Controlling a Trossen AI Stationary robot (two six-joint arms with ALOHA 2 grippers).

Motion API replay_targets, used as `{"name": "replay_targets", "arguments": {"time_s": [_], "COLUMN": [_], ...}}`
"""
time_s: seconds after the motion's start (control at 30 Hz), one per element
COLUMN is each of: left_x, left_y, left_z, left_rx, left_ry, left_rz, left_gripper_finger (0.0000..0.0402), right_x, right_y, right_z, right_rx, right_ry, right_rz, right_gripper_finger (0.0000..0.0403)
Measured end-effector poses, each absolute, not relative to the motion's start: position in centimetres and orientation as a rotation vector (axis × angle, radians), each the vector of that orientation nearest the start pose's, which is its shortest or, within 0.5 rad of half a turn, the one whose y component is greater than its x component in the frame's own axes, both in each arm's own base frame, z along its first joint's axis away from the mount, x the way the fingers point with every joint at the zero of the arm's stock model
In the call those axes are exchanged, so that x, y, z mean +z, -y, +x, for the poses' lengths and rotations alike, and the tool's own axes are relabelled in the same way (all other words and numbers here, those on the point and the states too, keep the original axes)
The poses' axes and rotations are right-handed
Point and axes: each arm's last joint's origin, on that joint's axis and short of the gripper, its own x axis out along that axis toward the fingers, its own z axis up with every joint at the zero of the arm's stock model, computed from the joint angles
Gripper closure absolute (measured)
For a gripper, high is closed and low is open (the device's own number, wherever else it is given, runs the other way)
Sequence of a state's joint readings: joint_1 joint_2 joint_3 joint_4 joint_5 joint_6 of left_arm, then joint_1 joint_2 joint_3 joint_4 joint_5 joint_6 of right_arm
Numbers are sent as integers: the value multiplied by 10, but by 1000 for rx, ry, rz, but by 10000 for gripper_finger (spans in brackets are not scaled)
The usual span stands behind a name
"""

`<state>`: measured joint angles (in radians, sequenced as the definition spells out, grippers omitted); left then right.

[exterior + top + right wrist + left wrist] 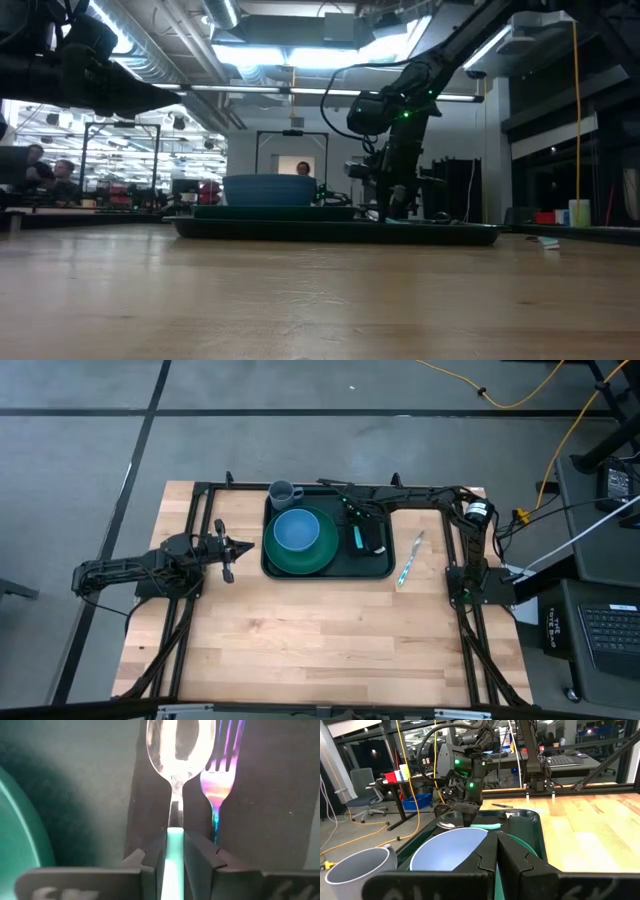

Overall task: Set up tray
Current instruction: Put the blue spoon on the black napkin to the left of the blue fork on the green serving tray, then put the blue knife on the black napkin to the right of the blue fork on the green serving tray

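Wooden table (320,630) bears the tray (375,565); no lettering seems legible.

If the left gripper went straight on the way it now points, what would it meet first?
Most likely the tray. The left gripper, shut, points across the table at the tray's near edge, with the blue bowl on the green plate just behind. If it rides higher, it might meet the bowl first.

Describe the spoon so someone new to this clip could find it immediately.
Start at the dark green tray at the table's far edge, then the black napkin on its right half. The spoon lies there between the right end effector fingers: teal handle, shiny bowl, beside an iridescent fork.
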<state>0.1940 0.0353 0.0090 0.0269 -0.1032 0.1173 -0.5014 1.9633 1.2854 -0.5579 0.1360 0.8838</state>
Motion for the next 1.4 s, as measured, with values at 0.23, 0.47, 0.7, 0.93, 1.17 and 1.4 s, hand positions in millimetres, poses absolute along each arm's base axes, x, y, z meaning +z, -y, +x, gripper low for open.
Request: {"name": "replay_targets", "arguments": {"time_s": [0.23, 0.47, 0.7, 0.93, 1.17, 1.4], "left_x": [166, 166, 166, 166, 166, 166], "left_y": [-22, -22, -22, -22, -22, -22], "left_z": [97, 97, 97, 97, 97, 97], "left_rx": [297, 297, 297, 297, 297, 297], "left_ry": [-17, -17, -17, -17, -17, -17], "left_rz": [116, 116, 116, 117, 117, 117], "left_gripper_finger": [398, 398, 398, 398, 398, 398], "right_x": [150, 150, 173, 211, 246, 276], "right_y": [186, 187, 192, 185, 152, 97], "right_z": [333, 332, 339, 331, 317, 307], "right_rx": [-1066, -1054, -1009, -1041, -1093, -1154], "right_ry": [-922, -930, -918, -993, -1011, -983], "right_rz": [976, 963, 911, 858, 798, 711], "right_gripper_finger": [305, 291, 290, 290, 290, 290]}}
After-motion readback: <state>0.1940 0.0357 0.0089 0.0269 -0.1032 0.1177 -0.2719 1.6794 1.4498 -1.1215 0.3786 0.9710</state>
